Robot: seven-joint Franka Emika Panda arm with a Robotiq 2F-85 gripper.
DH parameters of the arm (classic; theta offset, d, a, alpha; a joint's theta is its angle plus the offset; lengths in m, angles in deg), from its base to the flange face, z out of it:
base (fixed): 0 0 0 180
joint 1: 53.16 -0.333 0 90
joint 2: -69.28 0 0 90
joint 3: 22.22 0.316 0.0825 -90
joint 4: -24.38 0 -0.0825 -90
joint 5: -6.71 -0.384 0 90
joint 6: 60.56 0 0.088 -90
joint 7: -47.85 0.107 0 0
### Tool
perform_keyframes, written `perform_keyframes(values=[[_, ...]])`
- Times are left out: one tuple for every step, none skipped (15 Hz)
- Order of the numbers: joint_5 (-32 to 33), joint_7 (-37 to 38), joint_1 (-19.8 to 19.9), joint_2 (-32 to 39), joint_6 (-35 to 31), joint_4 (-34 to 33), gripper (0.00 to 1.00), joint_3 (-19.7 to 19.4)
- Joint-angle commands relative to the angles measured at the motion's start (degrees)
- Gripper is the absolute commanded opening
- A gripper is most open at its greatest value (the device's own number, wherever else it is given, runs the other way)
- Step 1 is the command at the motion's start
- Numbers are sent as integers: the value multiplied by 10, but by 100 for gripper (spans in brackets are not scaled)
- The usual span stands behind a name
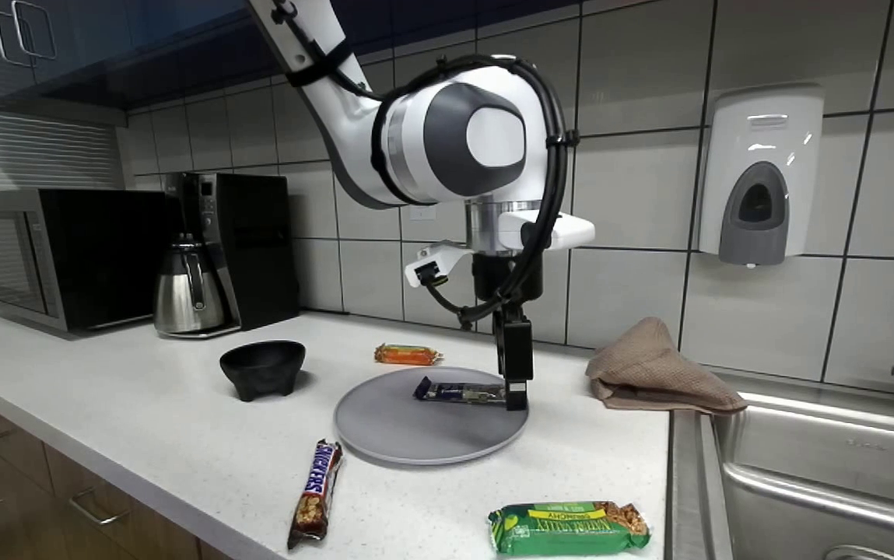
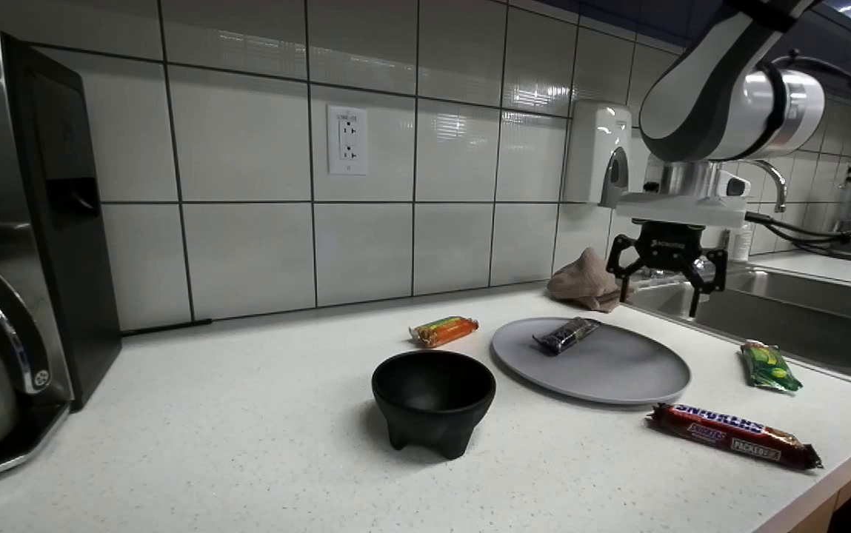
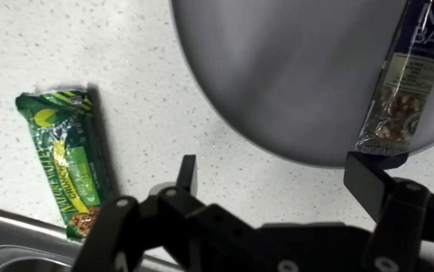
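I log a bright tabletop (image 1: 143, 389) below gloomy wall cabinets (image 1: 159, 58); striped glare on the wall tiles (image 2: 455, 137). In my wrist view the nut bar (image 3: 405, 83) glints along its wrapper, the Nature Valley bar (image 3: 64, 158) throws a soft shadow; end effector (image 3: 275, 166) near-black.

The arm (image 1: 347, 148) is glossy white with dark grey panels; one rounded joint (image 1: 443, 140) bears a white disc (image 1: 496, 138). Black bands (image 1: 320, 65) and thick black cables (image 1: 555, 179) wrap it. Below a silver collar (image 2: 690, 179), the black end effector (image 2: 658, 300) has angular links, small pale lettering (image 2: 669, 245) and round screw heads (image 3: 386, 263).
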Motion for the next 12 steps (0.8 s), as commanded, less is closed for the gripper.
perform_keyframes(values=[[8, -17, 15, -38, 10, 35, 100, -7], [11, -17, 18, -41, 10, 41, 100, -10], [13, -17, 20, -44, 10, 45, 100, -13], [13, -18, 23, -47, 9, 51, 100, -16], [15, -18, 26, -50, 9, 55, 100, -19], [17, -19, 29, -52, 9, 60, 100, -22], [18, -18, 32, -54, 9, 64, 100, -24], [18, -18, 35, -55, 8, 67, 100, -27], [18, -19, 39, -57, 7, 72, 100, -29], [19, -19, 42, -58, 5, 76, 100, -31], [21, -18, 44, -59, 3, 80, 100, -34], [24, -18, 46, -60, 1, 83, 100, -36]])
